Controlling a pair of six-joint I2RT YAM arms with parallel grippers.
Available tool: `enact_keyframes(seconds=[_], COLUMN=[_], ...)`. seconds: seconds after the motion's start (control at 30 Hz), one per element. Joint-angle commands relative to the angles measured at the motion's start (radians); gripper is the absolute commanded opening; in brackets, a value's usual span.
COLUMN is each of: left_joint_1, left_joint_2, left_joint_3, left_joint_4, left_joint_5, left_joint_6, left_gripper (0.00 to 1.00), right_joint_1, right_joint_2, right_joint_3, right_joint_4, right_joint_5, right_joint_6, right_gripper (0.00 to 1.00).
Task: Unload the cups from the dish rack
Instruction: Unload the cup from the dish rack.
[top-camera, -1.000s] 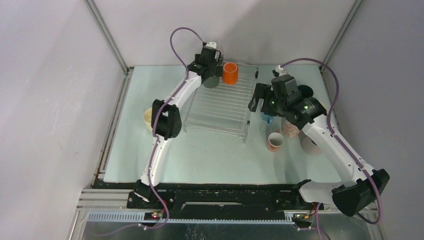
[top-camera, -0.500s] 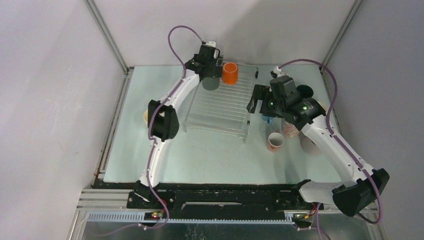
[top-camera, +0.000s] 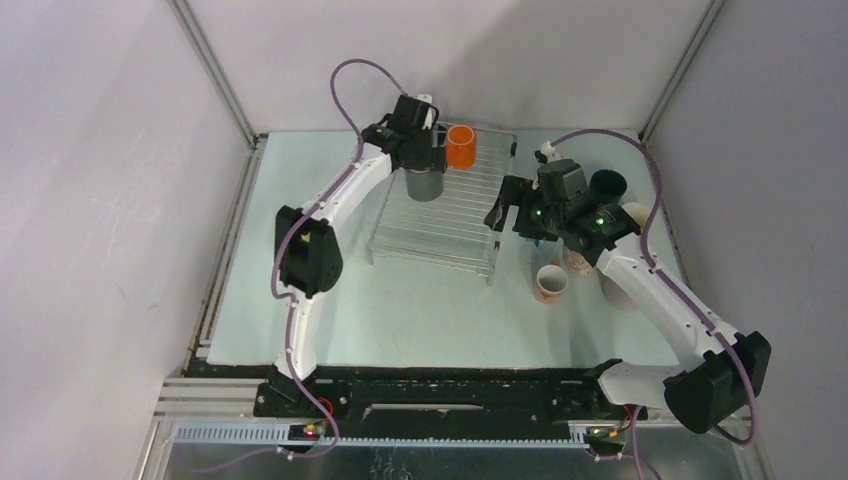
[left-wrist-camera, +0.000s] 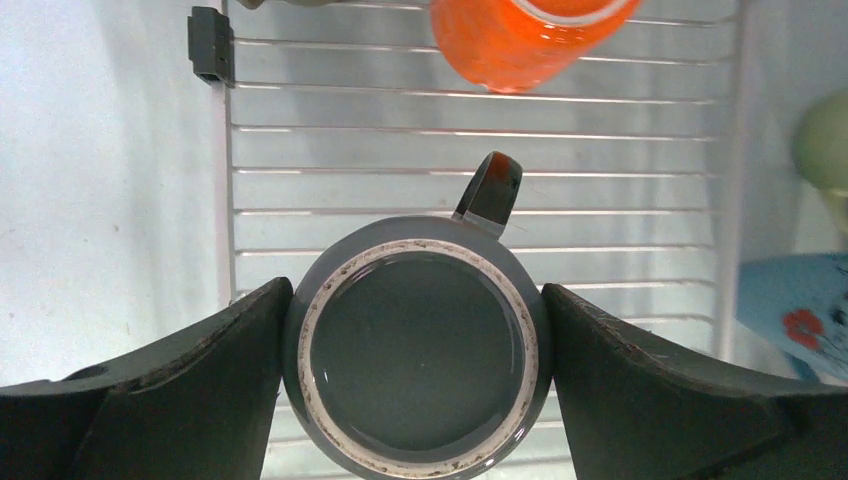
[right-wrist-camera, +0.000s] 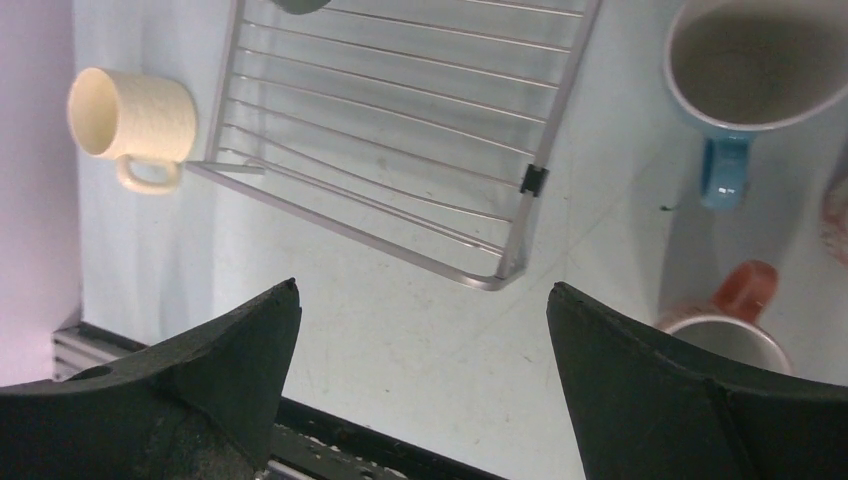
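Right now the left gripper (left-wrist-camera: 415, 300) stands wide, its two fingers pressed against opposite sides of the grey mug (left-wrist-camera: 415, 365). The mug is upside down, mouth down, at the far left corner of the dish rack (top-camera: 450, 215). Its handle points toward the orange mug (left-wrist-camera: 520, 40), just beside it on the rack's far edge.

I judge this to be the pick-up step for the grey mug. The next move calls for a straight lift clear of the wires, without knocking the orange mug, then a hand-over to the right gripper.

The left arm reaches long over the rack's left side, elbow high at the near left, wrist turned down.

The right gripper (right-wrist-camera: 422, 290) is spread wide and empty, hanging over the rack's near right corner, its arm bent back toward the near right.

Off the rack, a cream mug (right-wrist-camera: 135, 115) stands upright to the left, while a blue mug (right-wrist-camera: 750, 60) and a pink mug (top-camera: 548, 283) stand to the right.
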Motion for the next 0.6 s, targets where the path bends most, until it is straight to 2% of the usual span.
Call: enact_keyframes(seconds=[0.0,0.33,0.57], left_joint_1=[-0.005,-0.005,-0.005], left_joint_2=[-0.185,-0.285,-0.355], left_joint_3=[-0.049,-0.1,-0.175], left_joint_4=[0.05,0.061,0.115], left_joint_5=[0.091,0.318,0.414], left_joint_6=[-0.067,-0.224,-0.314], left_gripper=[0.47,0.47,0.47], right_joint_1=[-0.049,-0.071,-0.089], right_joint_2=[-0.01,0.072,0.105], right_joint_3=[-0.062,-0.195,-0.299], right_joint_4=[0.213,0.677,0.957], right_joint_5=[-0.139,-0.277,-0.324], right_joint_6=[0.056,0.218,0.309], right_gripper=[1.0,1.0,1.0])
